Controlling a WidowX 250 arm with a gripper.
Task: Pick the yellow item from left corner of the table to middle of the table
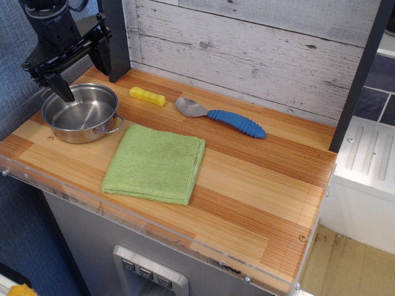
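Note:
The yellow item point(147, 96) is a short ridged yellow bar lying flat on the striped wooden table point(259, 185), near the back wall at the left, between the pot and the spoon. My gripper point(80, 75) is black and hangs at the far left, above the back rim of the pot, some way left of the yellow bar. Its two fingers are spread apart and hold nothing.
A steel pot point(82, 113) with a small handle stands at the left. A green cloth point(154, 164) lies folded in front of the bar. A blue-handled spoon point(222, 116) lies right of the bar. A dark post point(114, 37) stands behind.

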